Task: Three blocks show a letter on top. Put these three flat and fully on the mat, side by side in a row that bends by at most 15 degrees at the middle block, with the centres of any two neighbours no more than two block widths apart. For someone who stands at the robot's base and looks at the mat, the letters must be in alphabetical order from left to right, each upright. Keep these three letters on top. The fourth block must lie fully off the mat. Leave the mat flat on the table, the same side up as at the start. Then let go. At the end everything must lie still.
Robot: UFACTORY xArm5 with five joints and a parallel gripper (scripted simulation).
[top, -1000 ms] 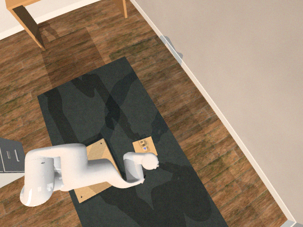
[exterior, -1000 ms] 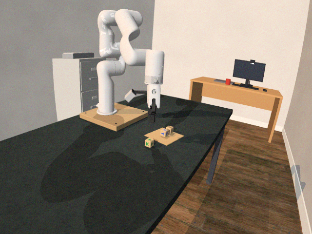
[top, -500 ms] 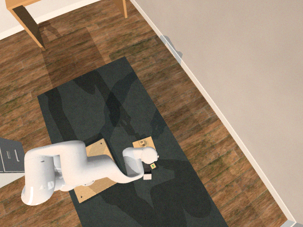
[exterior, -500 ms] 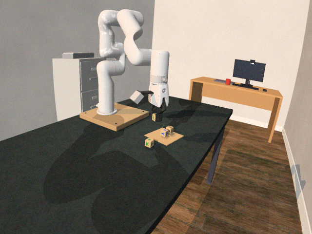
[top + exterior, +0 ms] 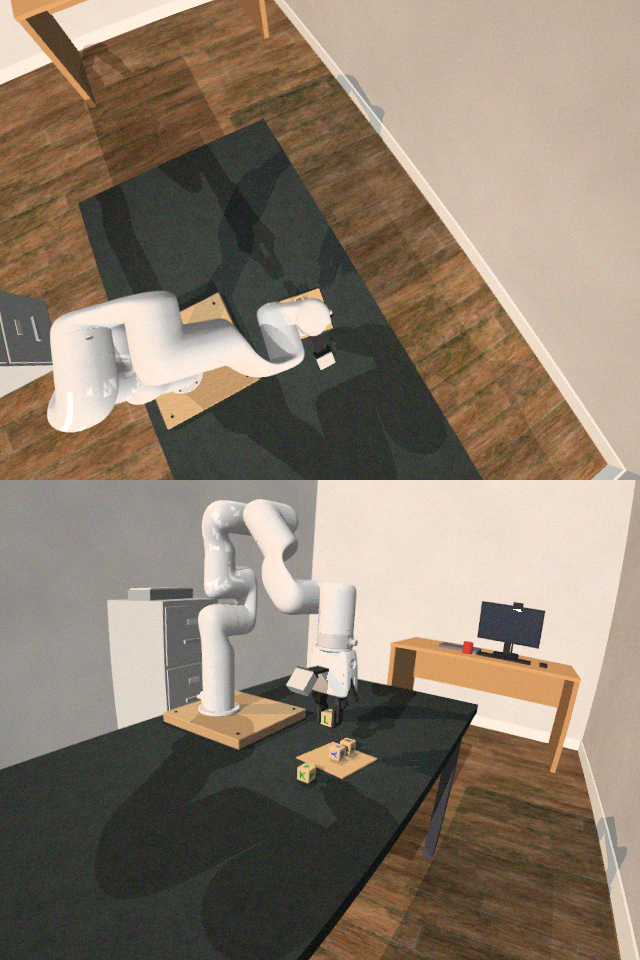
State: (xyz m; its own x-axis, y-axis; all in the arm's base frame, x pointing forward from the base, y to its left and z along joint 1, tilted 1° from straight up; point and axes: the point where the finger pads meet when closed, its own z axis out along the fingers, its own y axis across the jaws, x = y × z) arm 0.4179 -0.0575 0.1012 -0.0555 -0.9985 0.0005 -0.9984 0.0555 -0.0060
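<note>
Two blocks (image 5: pixel 342 749) sat on the mat (image 5: pixel 357 763), letters too small for you. Gripper (image 5: pixel 327 713) was clamped on the L block (image 5: pixel 326 719).

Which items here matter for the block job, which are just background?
Job: gripper shut on the L block; K block beside the mat; two blocks on the mat.
Background: filing cabinet, desk, monitor, red cup.

White arm on a wooden base plate (image 5: pixel 248 736) on a dark table (image 5: pixel 155 815), gripper (image 5: pixel 328 718) closed on a block marked L (image 5: pixel 326 719) held above the tabletop, tan mat (image 5: pixel 356 765) nearer, two blocks (image 5: pixel 342 749) on it, K block (image 5: pixel 306 773) just left of the mat.
</note>
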